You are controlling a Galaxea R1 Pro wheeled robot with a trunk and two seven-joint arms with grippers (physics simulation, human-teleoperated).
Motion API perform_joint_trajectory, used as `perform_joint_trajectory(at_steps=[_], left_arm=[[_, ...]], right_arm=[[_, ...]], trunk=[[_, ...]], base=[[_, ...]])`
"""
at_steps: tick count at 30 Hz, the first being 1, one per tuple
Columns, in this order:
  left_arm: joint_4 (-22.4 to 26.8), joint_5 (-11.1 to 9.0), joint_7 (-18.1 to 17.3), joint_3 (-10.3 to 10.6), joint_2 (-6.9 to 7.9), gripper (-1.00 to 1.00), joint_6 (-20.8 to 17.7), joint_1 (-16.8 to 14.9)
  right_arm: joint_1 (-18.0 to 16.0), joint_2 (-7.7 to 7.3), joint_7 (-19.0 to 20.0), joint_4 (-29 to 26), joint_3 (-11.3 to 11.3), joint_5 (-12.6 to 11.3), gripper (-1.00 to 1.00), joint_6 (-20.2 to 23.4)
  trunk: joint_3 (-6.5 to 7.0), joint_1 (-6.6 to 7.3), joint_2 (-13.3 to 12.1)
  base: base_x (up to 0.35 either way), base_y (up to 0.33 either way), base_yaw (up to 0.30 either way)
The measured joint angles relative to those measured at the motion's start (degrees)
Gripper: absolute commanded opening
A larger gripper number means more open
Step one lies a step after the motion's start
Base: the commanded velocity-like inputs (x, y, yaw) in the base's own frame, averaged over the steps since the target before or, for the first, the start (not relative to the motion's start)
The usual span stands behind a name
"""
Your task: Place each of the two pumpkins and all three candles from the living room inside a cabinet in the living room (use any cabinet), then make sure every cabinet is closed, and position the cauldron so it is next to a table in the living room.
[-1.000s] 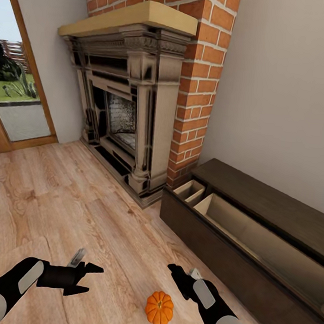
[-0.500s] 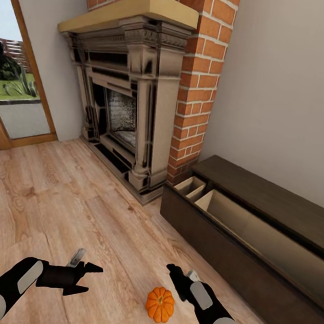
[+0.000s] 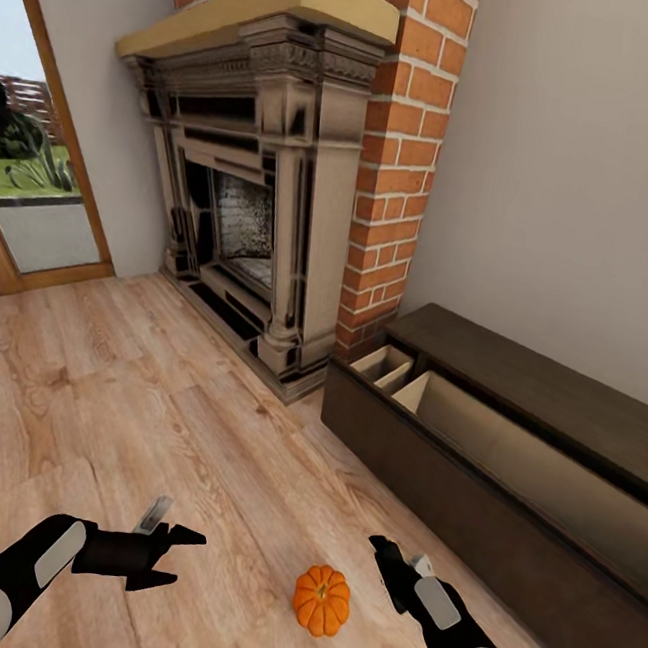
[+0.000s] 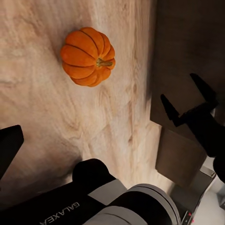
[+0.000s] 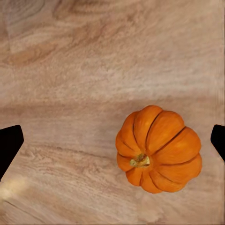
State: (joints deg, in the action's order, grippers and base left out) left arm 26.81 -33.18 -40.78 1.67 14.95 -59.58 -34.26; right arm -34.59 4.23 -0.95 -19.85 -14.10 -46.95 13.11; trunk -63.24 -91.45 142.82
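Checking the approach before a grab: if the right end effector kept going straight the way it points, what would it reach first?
Likely the pumpkin on the wooden floor: it lies between the open fingertips, off-centre toward one, so that finger might touch first. Depth is unclear.

- "GALAXEA" stood in pale letters on the dark casing of the robot arm (image 4: 70, 206) in the left wrist view, seen upside down, last letter partly cut off.
- No other text was readable.
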Motion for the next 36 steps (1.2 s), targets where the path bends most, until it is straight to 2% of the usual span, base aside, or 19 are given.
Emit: perform_joint_trajectory(at_steps=[6,13,16,20,22,25,30,33,36], left_arm=[[0.0,-0.02,0.0,0.0,0.07,1.0,-0.02,-0.01],[0.0,-0.09,-0.75,0.01,0.93,1.0,-0.08,0.0],[0.0,-0.07,-5.68,0.23,2.48,1.0,-0.23,0.0],[0.0,0.42,-14.45,0.68,4.73,1.0,-0.22,0.02],[0.0,0.5,-16.7,0.78,5.55,1.0,-0.2,0.0],[0.0,0.57,-19.19,0.9,7.02,1.0,-0.18,0.02],[0.0,0.56,-23.7,0.95,8.21,1.0,-0.18,0.06],[0.0,0.69,-26.46,0.96,8.64,1.0,-0.18,0.07],[0.0,0.78,-27.37,0.96,9.21,1.0,-0.17,0.07]], right_arm=[[0.13,-0.56,0.14,1.29,-0.67,-0.07,1.0,-1.13],[0.14,-0.62,0.36,1.54,-0.61,0.36,1.0,-1.22],[0.14,-0.62,1.46,1.52,-0.4,0.69,1.0,-1.18],[0.14,-0.56,3.21,1.49,0.45,0.9,1.0,-1.09],[0.14,-0.55,4.19,1.49,1.08,0.95,1.0,-1.08],[0.14,-0.53,6.19,1.46,3.3,1.1,1.0,-1.13],[0.14,-0.46,7.15,1.41,6.82,1.07,1.0,-1.22],[0.14,-0.45,7.24,1.28,7.52,1.1,1.0,-1.24],[0.14,-0.5,7.58,0.95,8.11,1.14,1.0,-1.22]], trunk=[[-1.28,-0.36,0.48],[-2.83,-0.54,0.57],[-3.5,-0.61,0.61],[-4.38,-0.72,0.67],[-4.83,-0.77,0.69],[-5.49,-0.85,0.73],[-6.6,-0.97,0.8],[-7.27,-1.05,0.84],[-7.93,-1.13,0.88]], base=[[0.0,0.0,0.0],[0.0,0.0,0.0],[0.0,0.0,0.0],[0.0,0.0,0.0],[0.0,0.0,0.0],[0.0,0.0,0.0],[0.0,0.0,0.0],[0.0,0.0,0.0],[0.0,0.0,0.0]])
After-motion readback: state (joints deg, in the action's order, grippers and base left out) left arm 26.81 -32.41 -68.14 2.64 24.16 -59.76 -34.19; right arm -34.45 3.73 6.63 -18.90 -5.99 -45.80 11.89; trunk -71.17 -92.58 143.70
